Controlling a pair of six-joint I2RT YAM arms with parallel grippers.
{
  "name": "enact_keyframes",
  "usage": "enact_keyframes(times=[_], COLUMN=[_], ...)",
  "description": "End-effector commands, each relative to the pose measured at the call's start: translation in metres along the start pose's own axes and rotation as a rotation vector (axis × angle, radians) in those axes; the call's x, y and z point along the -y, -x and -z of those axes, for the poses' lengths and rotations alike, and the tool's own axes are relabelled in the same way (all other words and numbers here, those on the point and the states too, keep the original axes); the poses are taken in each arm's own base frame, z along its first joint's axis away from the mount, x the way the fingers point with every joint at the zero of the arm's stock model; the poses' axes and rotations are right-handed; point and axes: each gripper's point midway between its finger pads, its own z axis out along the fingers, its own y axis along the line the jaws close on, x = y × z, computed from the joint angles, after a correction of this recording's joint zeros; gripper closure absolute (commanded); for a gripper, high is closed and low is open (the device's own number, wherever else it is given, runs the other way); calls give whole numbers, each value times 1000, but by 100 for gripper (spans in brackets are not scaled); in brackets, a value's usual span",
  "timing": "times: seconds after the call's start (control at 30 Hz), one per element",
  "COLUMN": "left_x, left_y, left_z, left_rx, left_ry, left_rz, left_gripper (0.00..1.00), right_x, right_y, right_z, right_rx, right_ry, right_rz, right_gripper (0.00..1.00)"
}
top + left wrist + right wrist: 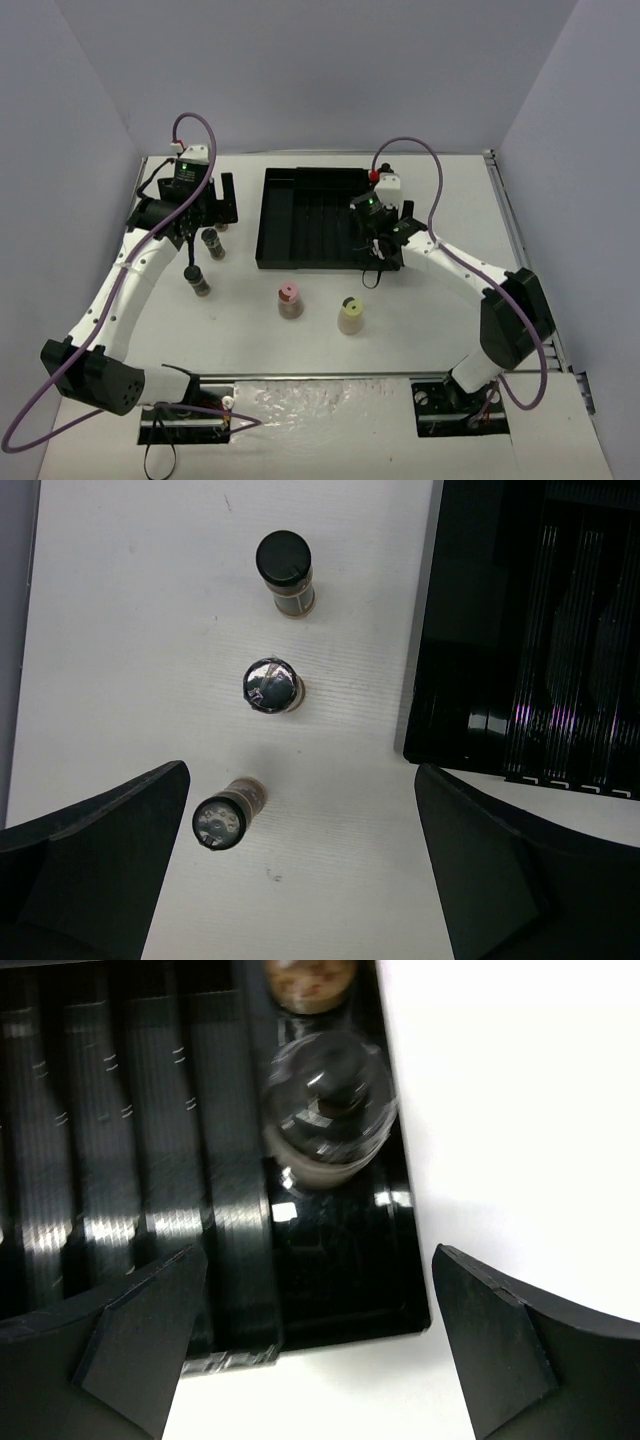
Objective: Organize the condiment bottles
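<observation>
Three dark-filled condiment bottles with black caps stand on the white table left of the black ribbed tray (300, 215): one (285, 572) farthest, one (272, 685) in the middle (212, 243), one (225, 815) nearest (198, 282). My left gripper (300, 880) (208, 212) is open and empty, above them, touching none. A pink-capped brownish bottle (290, 300) and a yellow-capped pale bottle (350, 316) stand in front of the tray. My right gripper (315, 1340) (376, 252) is open and empty over the tray's near right corner. Two bottles stand in the tray there, one black-capped (325, 1110), one brownish (310, 980) cut off by the frame edge.
The tray (530, 630) has long ribbed lanes (120, 1160). Grey walls close in the table on the left, the back and the right. White tabletop (430, 320) stretches between the tray and the arm bases.
</observation>
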Motion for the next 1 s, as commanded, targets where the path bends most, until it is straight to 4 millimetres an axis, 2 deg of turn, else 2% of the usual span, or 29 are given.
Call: enact_keyframes(times=[0.0, 0.27, 0.43, 0.9, 0.97], left_x=[6, 5, 7, 5, 6], left_y=[21, 21, 20, 19, 19], left_z=[7, 6, 4, 6, 6], left_rx=[70, 68, 66, 67, 67], left_ry=[-21, -18, -23, -20, -25], left_rz=[23, 22, 28, 27, 29], left_gripper=[6, 7, 7, 6, 7], right_x=[-9, -22, -25, -36, -38], right_y=[-4, -63, -89, -149, -153], right_z=[42, 94, 114, 130, 129], right_rx=[44, 6, -22, -90, -86], right_ry=[30, 108, 153, 204, 196], right_rz=[6, 50, 74, 114, 127], right_gripper=[8, 9, 9, 12, 16])
